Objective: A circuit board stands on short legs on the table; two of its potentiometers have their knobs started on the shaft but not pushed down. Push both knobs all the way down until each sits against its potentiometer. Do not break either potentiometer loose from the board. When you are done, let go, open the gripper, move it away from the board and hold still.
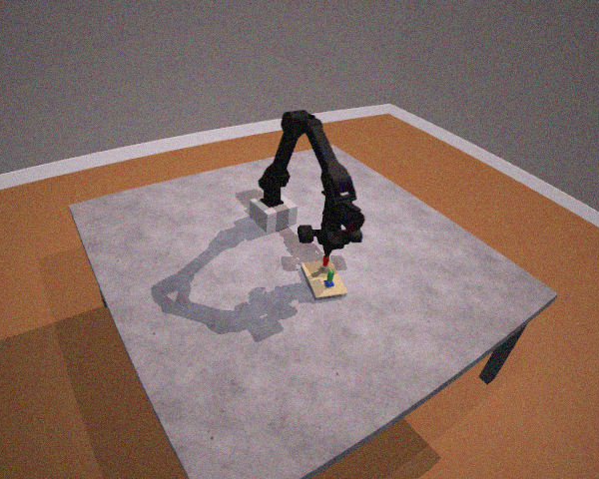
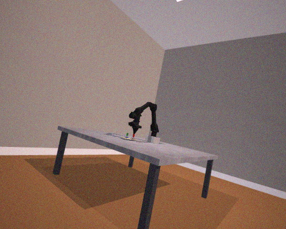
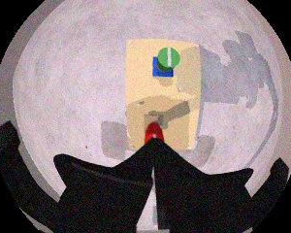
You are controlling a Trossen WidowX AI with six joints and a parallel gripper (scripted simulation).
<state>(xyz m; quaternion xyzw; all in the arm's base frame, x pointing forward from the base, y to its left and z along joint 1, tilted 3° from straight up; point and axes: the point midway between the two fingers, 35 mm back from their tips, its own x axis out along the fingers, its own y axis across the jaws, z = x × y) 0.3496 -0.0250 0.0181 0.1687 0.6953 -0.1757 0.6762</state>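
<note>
The tan circuit board (image 1: 315, 280) (image 3: 140, 73) stands on the table. A green knob (image 1: 330, 275) (image 2: 127, 134) (image 3: 168, 57) with a white line on top stands above a blue potentiometer (image 1: 328, 283) (image 3: 160, 72). A red knob (image 1: 325, 260) (image 2: 133, 135) (image 3: 153, 131) stands upright near the other end of the board. My gripper (image 1: 326, 254) (image 2: 134, 133) (image 3: 154, 143) is shut and empty, with its fingertips at the top of the red knob. Whether they touch it is hard to tell. The red knob's potentiometer is mostly hidden by the knob and shadow.
The arm's pale base block (image 1: 273, 214) (image 2: 155, 140) stands on the grey table (image 1: 382, 329) (image 2: 177, 152) behind the board. The arm arches from it over the board. The green knob stands up beyond the red one in the wrist view.
</note>
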